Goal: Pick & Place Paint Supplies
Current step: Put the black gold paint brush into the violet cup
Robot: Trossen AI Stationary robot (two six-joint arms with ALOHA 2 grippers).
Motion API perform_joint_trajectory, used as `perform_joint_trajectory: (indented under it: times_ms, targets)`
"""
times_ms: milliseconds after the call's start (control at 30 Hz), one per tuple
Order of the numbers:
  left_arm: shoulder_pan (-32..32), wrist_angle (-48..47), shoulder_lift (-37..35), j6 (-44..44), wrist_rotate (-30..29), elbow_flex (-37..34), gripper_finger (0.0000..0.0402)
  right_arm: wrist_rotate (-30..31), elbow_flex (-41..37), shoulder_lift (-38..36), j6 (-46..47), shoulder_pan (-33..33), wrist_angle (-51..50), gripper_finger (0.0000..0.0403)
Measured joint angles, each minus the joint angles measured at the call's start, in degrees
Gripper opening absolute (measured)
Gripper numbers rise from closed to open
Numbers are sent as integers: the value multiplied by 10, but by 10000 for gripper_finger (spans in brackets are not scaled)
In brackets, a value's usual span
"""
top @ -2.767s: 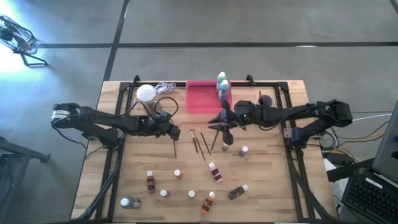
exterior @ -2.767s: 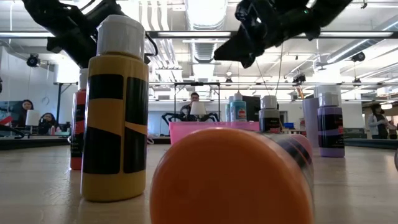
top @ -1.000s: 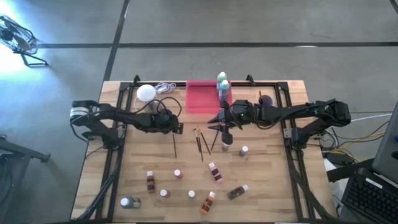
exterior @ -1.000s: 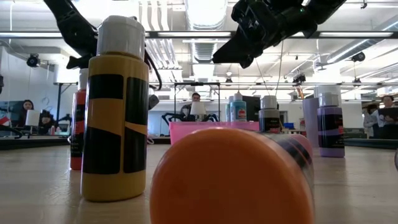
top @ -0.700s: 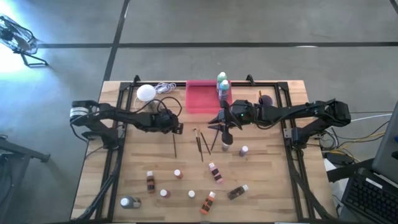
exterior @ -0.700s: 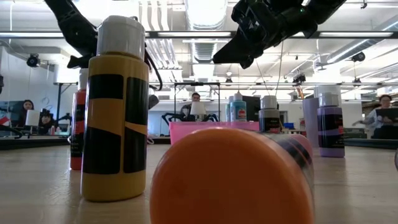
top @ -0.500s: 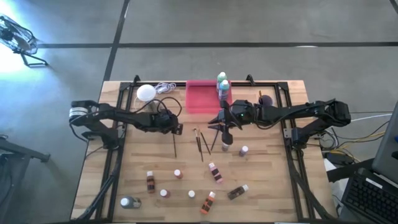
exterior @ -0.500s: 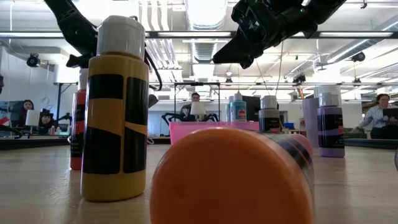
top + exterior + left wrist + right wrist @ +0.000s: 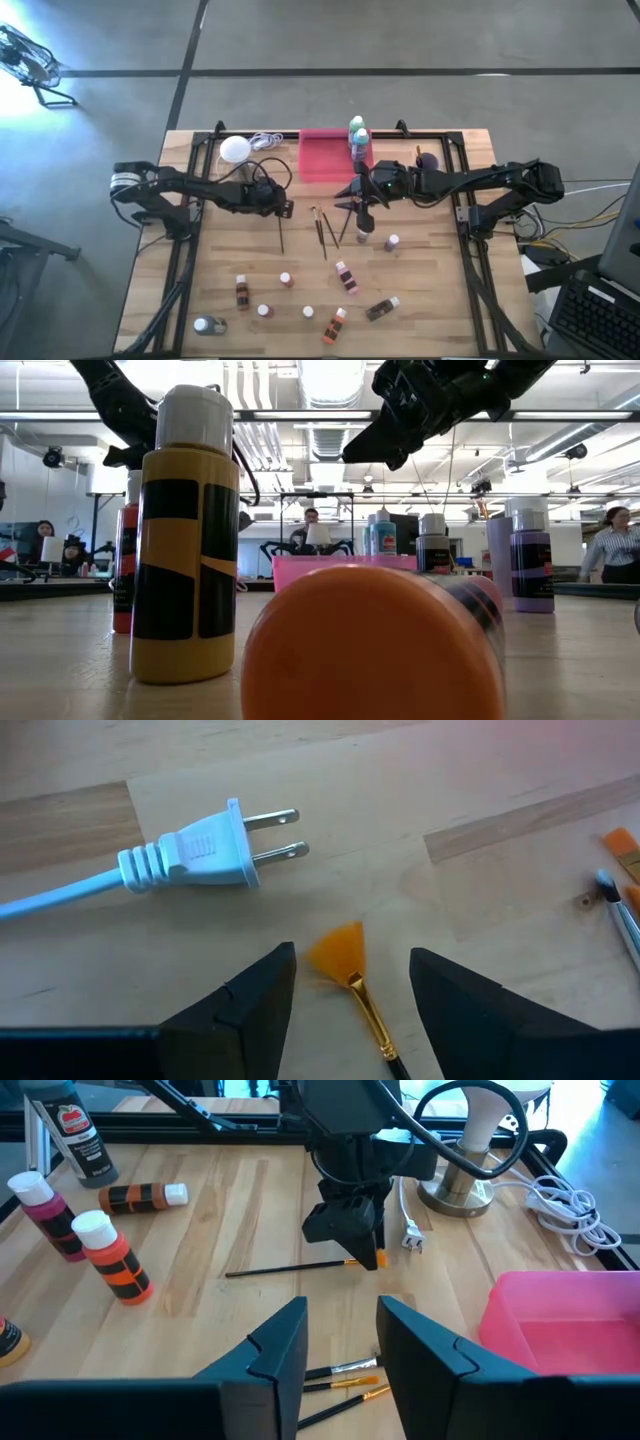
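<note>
Beside the pink tray (image 9: 322, 160), the left gripper (image 9: 350, 982) hung with fingers apart over a fan paintbrush (image 9: 352, 978), while the right gripper (image 9: 340, 1342), fingers apart, hovered above three more paintbrushes (image 9: 340, 1382).

Yellow-and-black bottle (image 9: 186, 540) stands behind orange bottle's base.

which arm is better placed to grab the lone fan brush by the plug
Left. Its open end effector straddles the fan brush beside the plug; the right end effector hovers over the other brushes.

An open-plan lab: exposed ceiling ducts (image 9: 330, 435), seated people (image 9: 45, 538) behind (monitors too).
</note>
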Motion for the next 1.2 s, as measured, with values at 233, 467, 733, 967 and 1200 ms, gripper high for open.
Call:
perform_joint_trajectory:
  times_ms: [233,467,733,967,1200]
  targets:
    - [-1,4,0,5,-23,-1,148,0,0,0,0,0,0,137]
    - [-1,29,0,24,-58,-3,61,0,0,0,0,0,0,147]
    - [0,84,0,56,-72,-6,7,0,0,0,-1,0,0,134]
    - [0,110,-21,92,-7,-5,3,0,0,0,-1,0,-5,105]
    - [0,189,-73,159,19,4,2,0,0,0,-1,0,-4,80]
